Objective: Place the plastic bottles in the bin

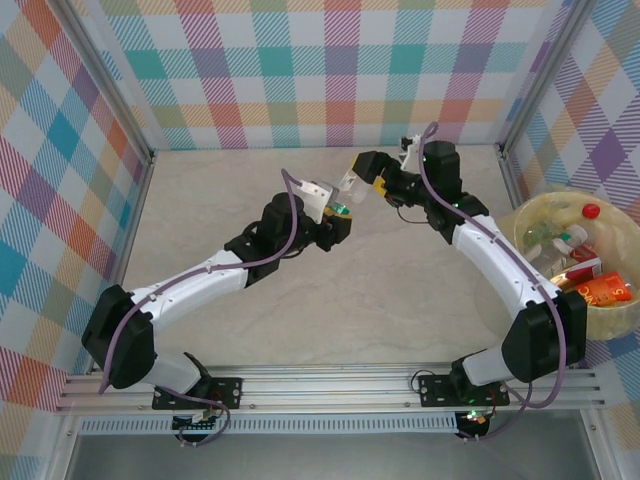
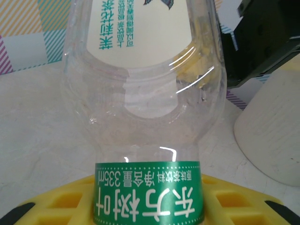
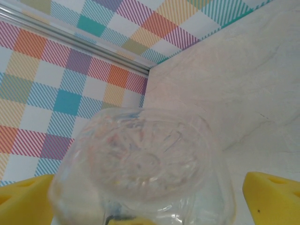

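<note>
A clear plastic bottle (image 1: 349, 182) with a green label hangs in the air above the middle of the table, between both arms. My left gripper (image 1: 335, 212) is shut on its neck end, and the green band (image 2: 149, 192) sits between the yellow fingers (image 2: 61, 201). My right gripper (image 1: 372, 182) stands open around the other end. The bottle's ribbed base (image 3: 145, 159) lies between the widely spread yellow fingers (image 3: 274, 197), with a gap on the right side. The pale-yellow bin (image 1: 602, 322) sits at the right edge with several bottles inside.
Checked walls and metal rails close the table at the back and sides. The right arm's dark body (image 2: 267, 42) hangs close behind the bottle in the left wrist view. The bin lies just beside the right arm's base.
</note>
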